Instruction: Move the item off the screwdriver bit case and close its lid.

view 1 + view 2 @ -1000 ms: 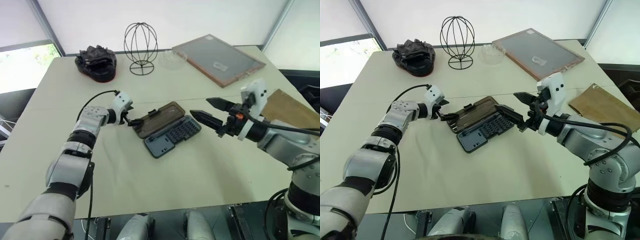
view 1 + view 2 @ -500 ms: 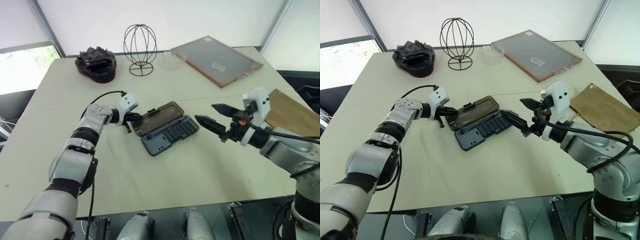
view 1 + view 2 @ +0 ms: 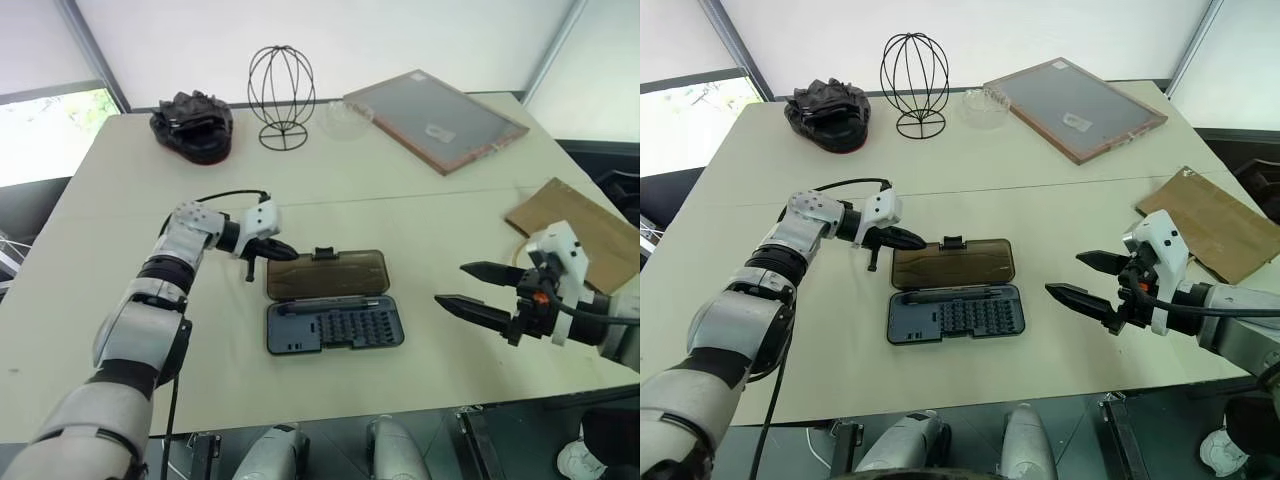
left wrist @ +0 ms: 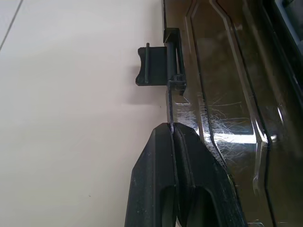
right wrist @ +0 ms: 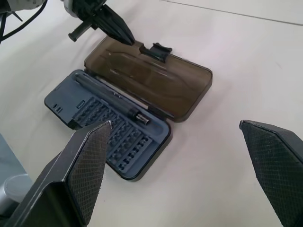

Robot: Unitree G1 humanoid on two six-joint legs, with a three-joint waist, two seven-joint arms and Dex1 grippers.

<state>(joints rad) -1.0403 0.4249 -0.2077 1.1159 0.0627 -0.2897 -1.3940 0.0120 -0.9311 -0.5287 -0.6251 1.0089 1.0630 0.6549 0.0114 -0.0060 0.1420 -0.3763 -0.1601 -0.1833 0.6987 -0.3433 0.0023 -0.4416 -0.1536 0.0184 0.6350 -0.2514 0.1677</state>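
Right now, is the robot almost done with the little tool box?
Partly. The paper bag already lies apart from the case. The shut left gripper pinches the edge of the lid, which lies flat open. The right gripper hangs open nearby. Closing the lid remains.

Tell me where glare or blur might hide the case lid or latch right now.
Left wrist view: the lid shows pale streaky reflections over scratches, and the latch tab is crisp. Right wrist view: the lid is evenly lit and the bits in the base are readable. Left eye view: the bright window doesn't wash out the table.
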